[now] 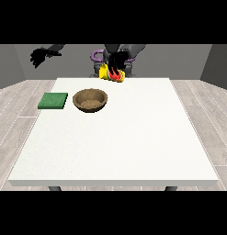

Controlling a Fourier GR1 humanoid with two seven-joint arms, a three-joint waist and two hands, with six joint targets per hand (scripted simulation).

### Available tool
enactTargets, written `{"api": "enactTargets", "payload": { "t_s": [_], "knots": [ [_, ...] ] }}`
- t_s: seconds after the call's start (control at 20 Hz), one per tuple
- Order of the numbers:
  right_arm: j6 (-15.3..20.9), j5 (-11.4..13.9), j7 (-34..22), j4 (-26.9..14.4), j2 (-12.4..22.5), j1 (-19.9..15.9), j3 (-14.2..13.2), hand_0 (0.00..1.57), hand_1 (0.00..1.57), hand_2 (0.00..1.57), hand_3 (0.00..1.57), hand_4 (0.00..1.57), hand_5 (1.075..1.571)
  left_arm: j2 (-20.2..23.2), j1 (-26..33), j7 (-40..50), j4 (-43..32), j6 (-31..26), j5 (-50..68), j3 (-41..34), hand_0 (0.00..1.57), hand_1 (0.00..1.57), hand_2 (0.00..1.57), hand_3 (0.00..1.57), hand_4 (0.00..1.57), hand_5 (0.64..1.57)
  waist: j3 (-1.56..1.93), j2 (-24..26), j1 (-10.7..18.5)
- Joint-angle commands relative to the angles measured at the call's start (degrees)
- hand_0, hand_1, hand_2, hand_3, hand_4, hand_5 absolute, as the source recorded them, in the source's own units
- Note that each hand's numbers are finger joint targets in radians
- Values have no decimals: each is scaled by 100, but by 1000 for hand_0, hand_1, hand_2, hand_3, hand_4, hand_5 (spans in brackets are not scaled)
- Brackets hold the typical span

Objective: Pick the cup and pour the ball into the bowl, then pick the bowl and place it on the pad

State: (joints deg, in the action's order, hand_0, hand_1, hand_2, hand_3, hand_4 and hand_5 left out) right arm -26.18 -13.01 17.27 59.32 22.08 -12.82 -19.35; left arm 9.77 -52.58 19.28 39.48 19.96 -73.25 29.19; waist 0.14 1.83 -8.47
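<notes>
A brown bowl (90, 100) sits on the white table (133, 137), just beside a green pad (53, 101); its contents cannot be told. Behind it, the hand at the view's right (117, 59) grasps a yellow and red cup (112, 75). The hand at the view's left (40, 56) hangs raised, fingers unclear.

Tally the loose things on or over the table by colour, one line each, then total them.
Green: 1, the pad
Brown: 1, the bowl
Yellow with red: 1, the cup, held in a hand
Total: 3

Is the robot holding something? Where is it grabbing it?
Yes, the hand at the view's right holds the yellow cup, fingers round its top end.
</notes>
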Motion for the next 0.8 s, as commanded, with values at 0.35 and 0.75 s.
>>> {"api": "enactTargets", "payload": {
  "t_s": [0.35, 0.75],
  "knots": [
    [-132, -17, -209, -227, 54, -93, 58, 0, 0, 0, 0, 0, 1571, -339, -601, 82, -538, -1699, -1886, 1570, 1479, 1479, 1571, 1571, 1474, 1234, -8, 254, -29],
    [264, 111, -81, -485, -93, -45, -20, 0, 0, 0, 0, 0, 1569, -649, -689, -287, -173, -2092, -2431, 1655, 1446, 1446, 1571, 1571, 1529, 1134, -11, 132, 456]
  ]
}}
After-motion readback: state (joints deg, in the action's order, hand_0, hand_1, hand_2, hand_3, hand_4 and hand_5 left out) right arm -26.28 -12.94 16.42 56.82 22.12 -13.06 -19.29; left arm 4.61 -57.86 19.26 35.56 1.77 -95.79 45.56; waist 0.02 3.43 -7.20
